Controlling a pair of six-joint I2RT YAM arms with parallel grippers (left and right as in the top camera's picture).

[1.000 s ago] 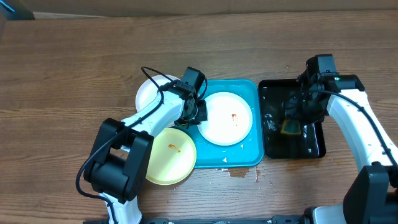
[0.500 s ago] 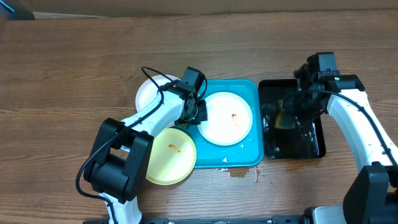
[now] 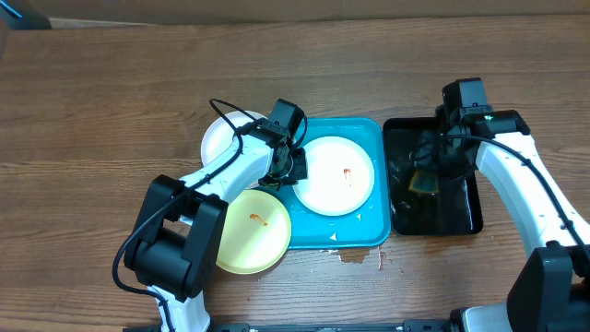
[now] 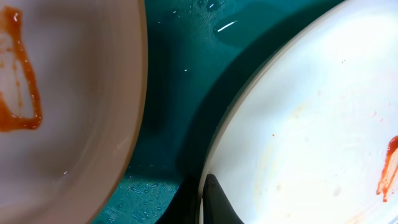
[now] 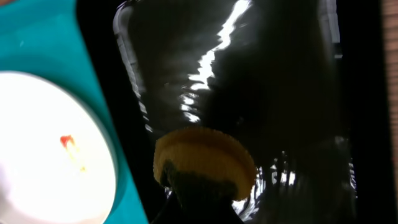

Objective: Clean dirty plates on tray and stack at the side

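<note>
A white plate [image 3: 335,174] with a small red smear lies in the turquoise tray [image 3: 373,230]. My left gripper [image 3: 290,167] is shut on this plate's left rim; the wrist view shows the fingers [image 4: 202,202] pinching the rim of the plate [image 4: 311,130]. A pale yellow-green plate [image 3: 251,231] with an orange smear overlaps the tray's left edge. A second white plate [image 3: 224,138] lies behind my left arm. My right gripper [image 3: 433,171] is shut on a yellow sponge [image 5: 205,158] above the black tray [image 3: 461,217].
The black tray [image 5: 280,74] holds dark water with bright reflections. A small wet spill [image 3: 359,255] lies on the wood just in front of the turquoise tray. Bare brown tabletop [image 3: 92,120] spreads to the left.
My right gripper has moved the sponge slightly left and back over the black tray. My left arm and the plates have not moved.
</note>
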